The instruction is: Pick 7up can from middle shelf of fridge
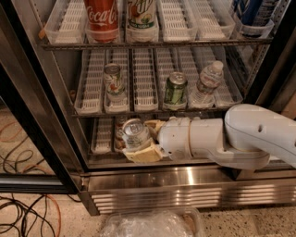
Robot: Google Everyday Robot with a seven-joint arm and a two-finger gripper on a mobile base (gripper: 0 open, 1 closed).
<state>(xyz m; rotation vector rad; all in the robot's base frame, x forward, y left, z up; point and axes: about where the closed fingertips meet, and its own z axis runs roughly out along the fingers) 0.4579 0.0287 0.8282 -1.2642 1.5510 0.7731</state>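
My gripper (142,140) is shut on the 7up can (135,134), a silvery can with a shiny lid. It holds the can upright in front of the fridge's (185,178) lowest rack, below the front edge of the middle shelf (145,81). Tan fingers (144,155) hug the can from below and from the right. My white arm (249,134) reaches in from the right. Another silvery can (114,82) with red and green marks stands on the middle shelf in the second lane from the left.
On the middle shelf stand a green can (175,90) and a clear water bottle (206,85). A Coca-Cola bottle (101,18) and another bottle (141,14) stand on the top rack. The black door frame (27,115) is at the left. Cables (23,213) and a plastic bag (152,224) lie on the floor.
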